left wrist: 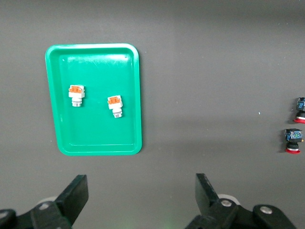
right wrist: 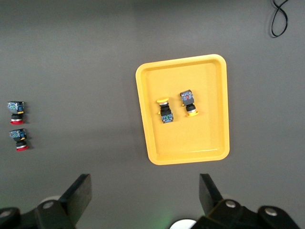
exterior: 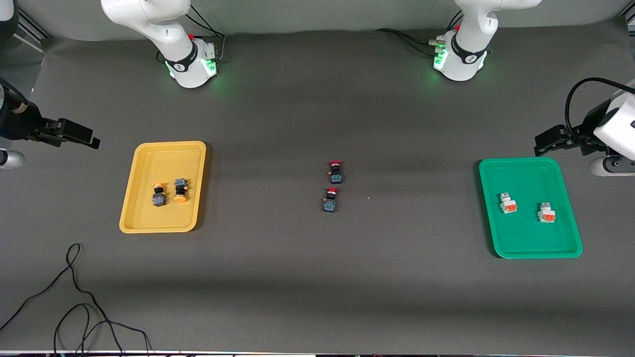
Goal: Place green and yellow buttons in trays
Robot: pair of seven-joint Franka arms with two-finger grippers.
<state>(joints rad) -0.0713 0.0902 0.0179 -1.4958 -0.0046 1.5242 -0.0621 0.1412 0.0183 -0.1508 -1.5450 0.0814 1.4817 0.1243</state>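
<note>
Front view, quick rundown. Yellow tray (exterior: 149, 163) sitting at mid-height of the frame toward the right arm's end of the tabletop (exterior: 297, 277), with both yellow-cap buttons in it, lying on their sides just beside each other: first yellow button (exterior: 158, 195) with its cap pointing up the frame, second yellow button (exterior: 180, 191) with its cap pointing down the frame.

Green tray (exterior: 526, 238) at the left arm's end, a bit lower in the frame, holding both grey buttons, apart from each other: first grey button (exterior: 508, 203) and second grey button (exterior: 546, 212), orange blocks showing.

Dead centre of the frame, on bare tabletop: two red-cap buttons (exterior: 336, 171) (exterior: 331, 200), one just below the other, in neither tray.

Right end effector (exterior: 87, 139) hanging over bare tabletop by the frame's edge, just above the yellow tray's level in the frame. Released, fingers (right wrist: 78, 195) spread wide in the right wrist view, gripping nothing.

Left end effector (exterior: 545, 144) over bare tabletop near the green tray's upper corner. Also released, fingers (left wrist: 76, 195) wide apart and empty in the left wrist view.

Loose black cable (exterior: 74, 307) snaking along the bottom of the frame at the right arm's end.
</note>
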